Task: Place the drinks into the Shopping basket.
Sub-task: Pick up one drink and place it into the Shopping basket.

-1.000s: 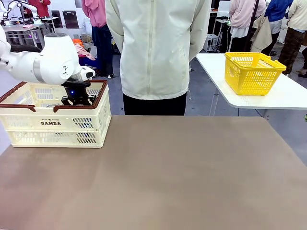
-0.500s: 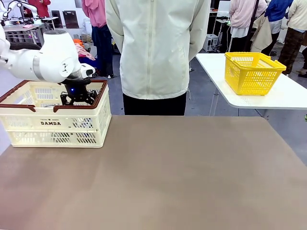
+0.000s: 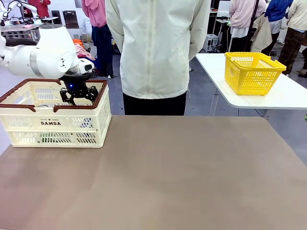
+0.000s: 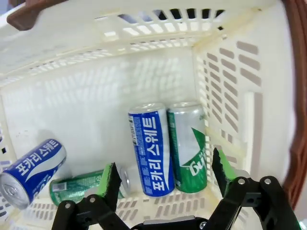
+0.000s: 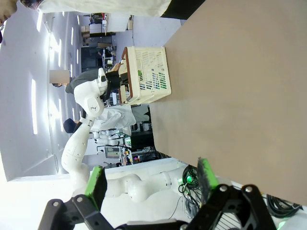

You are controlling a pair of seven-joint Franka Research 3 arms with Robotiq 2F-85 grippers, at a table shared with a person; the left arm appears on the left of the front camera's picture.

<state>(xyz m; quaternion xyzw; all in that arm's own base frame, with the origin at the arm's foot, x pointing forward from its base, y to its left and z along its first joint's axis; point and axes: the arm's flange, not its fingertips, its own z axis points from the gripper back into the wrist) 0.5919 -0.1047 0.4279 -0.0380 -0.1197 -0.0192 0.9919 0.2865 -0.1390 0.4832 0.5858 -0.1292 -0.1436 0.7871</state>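
The cream Shopping basket (image 3: pixel 50 123) with its brown rim stands at the table's far left. My left gripper (image 3: pixel 79 98) hangs open inside its right half, holding nothing. In the left wrist view several drinks lie on the basket floor: a blue can (image 4: pixel 149 149) beside a green can (image 4: pixel 188 146) in the corner, another blue can (image 4: pixel 31 166) at the left, and a second green can (image 4: pixel 79 186) partly behind a finger. My left gripper (image 4: pixel 165 173) is spread above them. My right gripper (image 5: pixel 151 181) is open over bare table, far from the Shopping basket (image 5: pixel 146 74).
A person in a cream jacket (image 3: pixel 158 48) stands at the far edge of the brown table (image 3: pixel 168 172). A small yellow basket (image 3: pixel 253 72) sits on a white side table (image 3: pixel 288 96) at the right.
My left gripper has risen a little inside the basket, open and with nothing in it.
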